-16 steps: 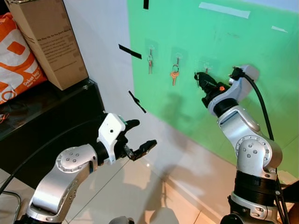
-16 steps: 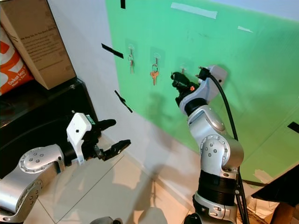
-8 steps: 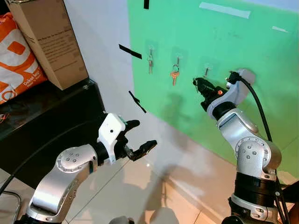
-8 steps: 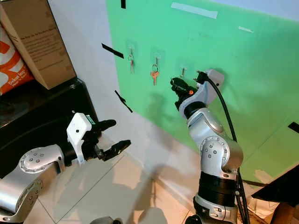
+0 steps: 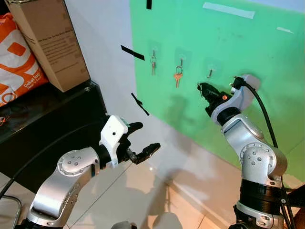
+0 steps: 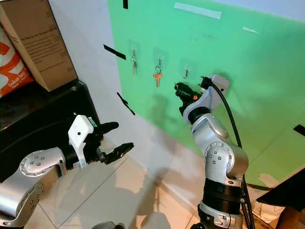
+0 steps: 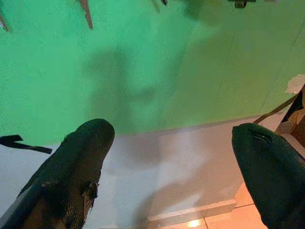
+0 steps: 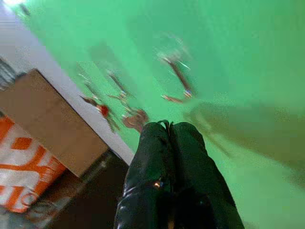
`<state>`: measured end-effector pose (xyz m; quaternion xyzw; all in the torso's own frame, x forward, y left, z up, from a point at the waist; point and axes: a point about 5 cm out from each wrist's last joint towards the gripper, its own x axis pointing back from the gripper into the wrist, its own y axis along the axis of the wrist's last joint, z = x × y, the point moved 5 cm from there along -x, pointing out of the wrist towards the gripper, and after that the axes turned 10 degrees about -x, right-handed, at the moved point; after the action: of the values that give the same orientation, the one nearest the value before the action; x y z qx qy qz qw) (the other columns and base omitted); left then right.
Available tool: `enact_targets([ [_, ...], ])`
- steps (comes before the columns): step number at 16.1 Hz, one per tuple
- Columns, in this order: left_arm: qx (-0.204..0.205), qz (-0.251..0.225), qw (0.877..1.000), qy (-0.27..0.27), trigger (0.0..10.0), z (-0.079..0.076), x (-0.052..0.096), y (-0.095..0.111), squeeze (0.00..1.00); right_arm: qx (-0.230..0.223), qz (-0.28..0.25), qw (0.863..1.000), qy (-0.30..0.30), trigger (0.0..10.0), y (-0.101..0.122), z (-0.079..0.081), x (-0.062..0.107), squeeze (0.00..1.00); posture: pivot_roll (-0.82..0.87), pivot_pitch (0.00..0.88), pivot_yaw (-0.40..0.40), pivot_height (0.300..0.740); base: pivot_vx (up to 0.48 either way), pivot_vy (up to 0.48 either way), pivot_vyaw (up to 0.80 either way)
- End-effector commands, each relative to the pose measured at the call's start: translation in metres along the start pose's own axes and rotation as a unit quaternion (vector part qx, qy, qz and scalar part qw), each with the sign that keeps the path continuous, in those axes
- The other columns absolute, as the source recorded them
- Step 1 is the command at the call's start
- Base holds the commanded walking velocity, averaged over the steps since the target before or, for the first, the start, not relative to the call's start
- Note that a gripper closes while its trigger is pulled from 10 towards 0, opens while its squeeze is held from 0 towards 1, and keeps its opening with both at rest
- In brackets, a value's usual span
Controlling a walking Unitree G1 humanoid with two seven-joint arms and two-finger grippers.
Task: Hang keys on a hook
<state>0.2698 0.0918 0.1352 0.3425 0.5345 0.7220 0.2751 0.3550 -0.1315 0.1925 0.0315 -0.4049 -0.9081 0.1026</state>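
An orange bag [image 5: 16, 57] and a brown box [image 5: 47, 40] sit on a black cabinet [image 5: 52, 124] at the far left, well behind the left gripper [image 5: 143, 140]; that gripper hangs low over the tiled floor [image 5: 138, 195] with its two fingers [image 7: 78, 162] spread wide and nothing between them, the green board [image 5: 228, 43] well beyond their tips. On the white wall [image 5: 105, 52], strips of black tape [image 5: 132, 52] lie above and just past those fingers. On the board three clear hooks stand in a row: the first hook [image 5: 154, 49] carries a silver key [image 5: 153, 65], the second hook [image 5: 181, 56] an orange key [image 5: 177, 77], and the third hook [image 5: 210, 67] is empty. The right gripper [image 5: 201, 87] is raised near the board, its tips just below and a little left of that third hook and apart from it; in the right wrist view its fingers [image 8: 157, 143] are pressed together, with a thin wire loop poking out at the tips, though I cannot tell what it is. The hooks and keys blur across the green just beyond those fingertips.
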Motion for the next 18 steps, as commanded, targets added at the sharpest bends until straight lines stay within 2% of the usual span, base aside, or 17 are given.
enact_targets([
  [1,-0.011,-0.004,1.000,-0.002,10.0,-0.001,0.000,0.005,0.00,-0.006,-0.024,0.999,0.024,10.0,0.010,0.010,0.004,0.00,0.02,0.000,0.045,0.740,0.000,0.000,0.00],
  [4,-0.010,-0.004,1.000,-0.006,10.0,-0.001,0.000,0.003,0.00,-0.004,-0.041,0.998,0.052,10.0,0.018,0.021,0.009,0.00,0.02,0.000,0.051,0.740,0.000,0.000,0.00],
  [8,-0.011,-0.003,1.000,-0.008,10.0,-0.002,0.000,0.002,0.00,-0.002,-0.042,0.998,0.050,10.0,0.018,0.022,0.008,0.00,0.02,0.000,0.052,0.740,0.000,0.000,0.00],
  [12,-0.011,-0.002,1.000,-0.009,10.0,-0.004,0.000,0.002,0.00,0.015,-0.023,0.998,0.049,10.0,0.009,0.024,0.003,0.00,0.03,0.000,0.041,0.740,0.000,0.000,0.00],
  [14,-0.009,-0.002,1.000,-0.006,10.0,-0.005,0.002,0.002,0.00,0.028,-0.023,0.999,0.032,10.0,0.007,0.021,0.000,0.00,0.03,0.000,0.032,0.740,0.000,0.000,0.00],
  [18,-0.008,0.001,1.000,-0.003,10.0,-0.006,0.005,0.001,0.00,0.023,-0.034,0.999,0.012,10.0,0.011,0.015,-0.003,0.00,0.04,0.000,0.022,0.740,0.000,0.000,0.00],
])
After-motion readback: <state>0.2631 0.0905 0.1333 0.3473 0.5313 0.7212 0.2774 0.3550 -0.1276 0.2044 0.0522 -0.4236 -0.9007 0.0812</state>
